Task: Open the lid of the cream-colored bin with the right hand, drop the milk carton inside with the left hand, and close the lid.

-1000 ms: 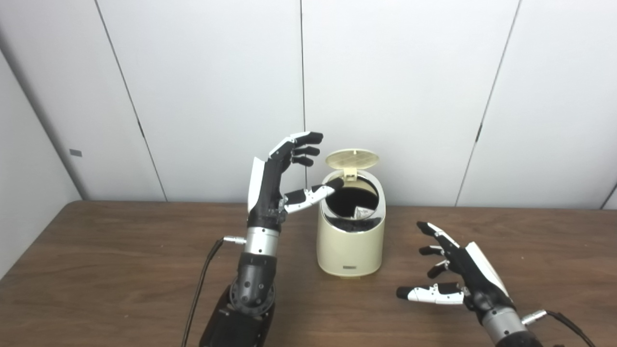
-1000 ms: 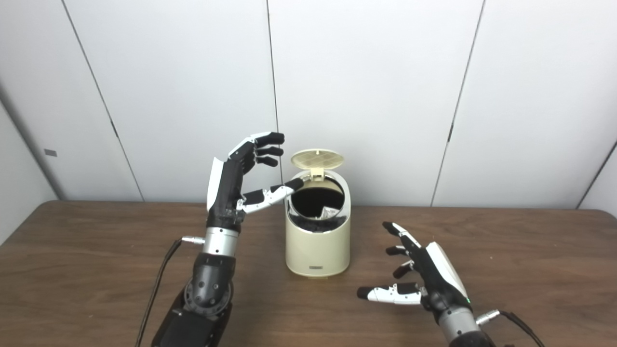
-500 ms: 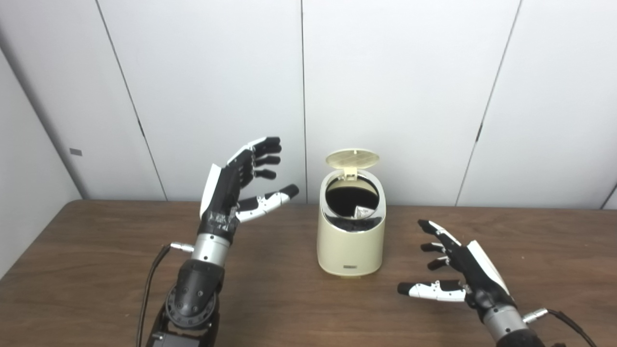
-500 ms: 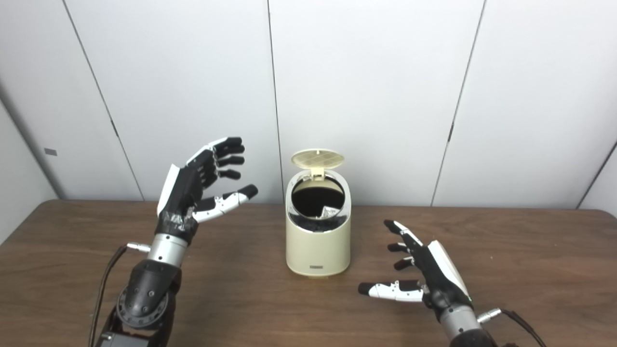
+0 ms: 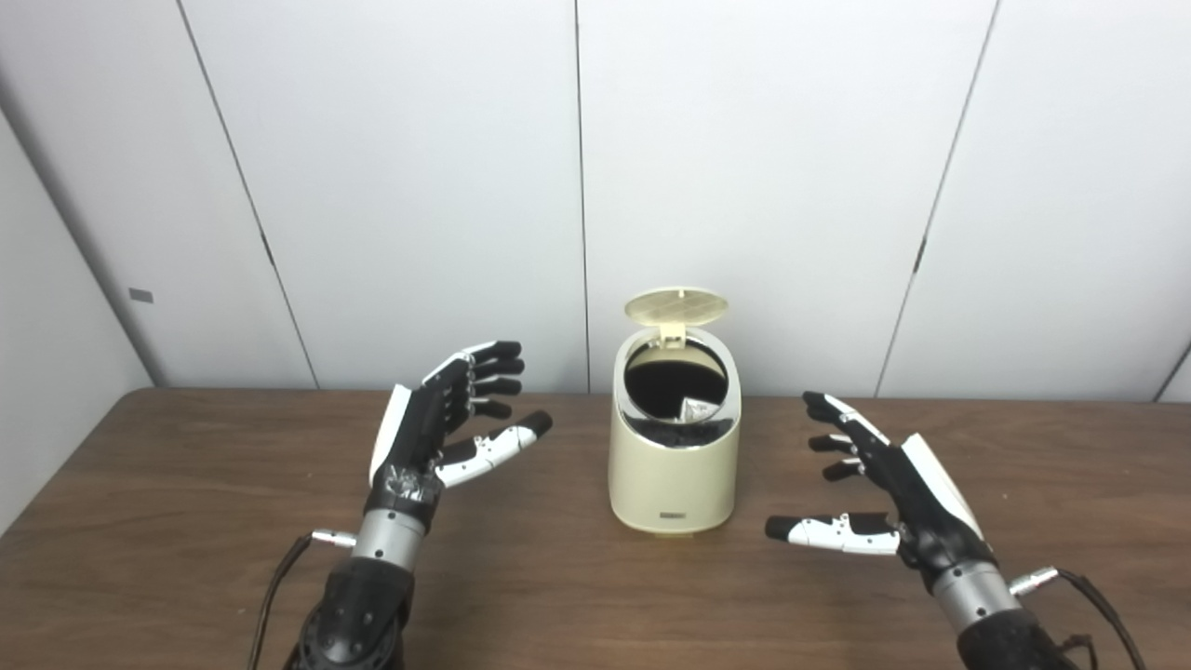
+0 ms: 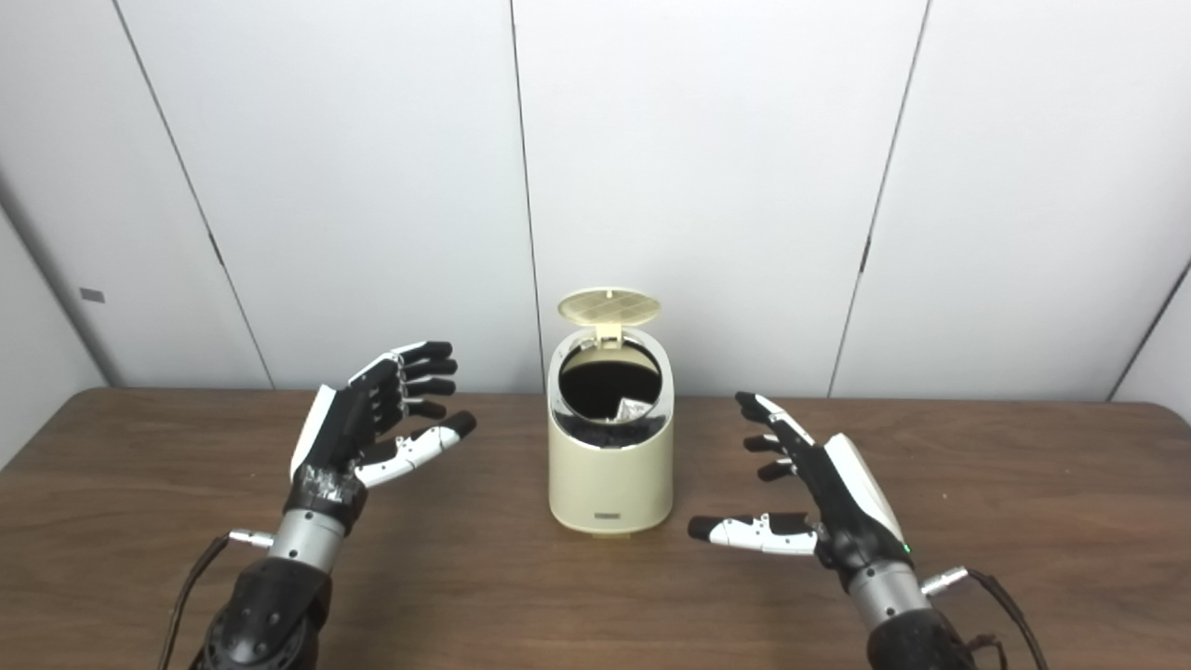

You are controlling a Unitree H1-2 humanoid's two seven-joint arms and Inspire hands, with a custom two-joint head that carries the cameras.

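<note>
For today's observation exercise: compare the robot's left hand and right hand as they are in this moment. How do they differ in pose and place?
The left hand is held left of the bin, wrist up, fingers pointing up and toward it. The right hand sits right of the bin, lower and flatter, thumb stretched sideways toward the bin's base. The left hand looks about as far from the camera as the right. Both are open, empty and touch nothing; the lid stands up.

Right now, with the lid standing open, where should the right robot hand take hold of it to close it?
Probably at the lid's raised front edge, coming from above and the right. It stands tilted back on its rear hinge over the bin, so pressing that edge forward and down should swing it shut. The right robot hand is open beside the bin.
</note>
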